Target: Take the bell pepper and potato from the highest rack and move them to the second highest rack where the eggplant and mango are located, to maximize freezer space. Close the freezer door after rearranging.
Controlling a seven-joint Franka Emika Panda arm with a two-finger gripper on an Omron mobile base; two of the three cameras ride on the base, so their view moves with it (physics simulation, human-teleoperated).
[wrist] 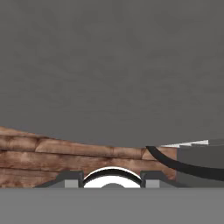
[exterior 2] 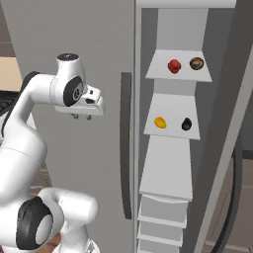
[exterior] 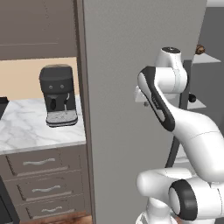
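Two top-rack items, bell pepper (exterior 2: 174,65) and potato (exterior 2: 196,63), sit untouched; your gripper (exterior 2: 82,116) is open, empty.

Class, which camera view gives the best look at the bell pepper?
The right base view: the bell pepper sits unobstructed on the top shelf beside the potato. The left base view gives only a sliver of that shelf's edge.

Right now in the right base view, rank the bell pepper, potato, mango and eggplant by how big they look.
1. Potato and bell pepper: look alike, no clear order.
2. Mango: slightly smaller.
3. Eggplant: smallest, narrow.
All four are tiny here, so the gaps are slight.
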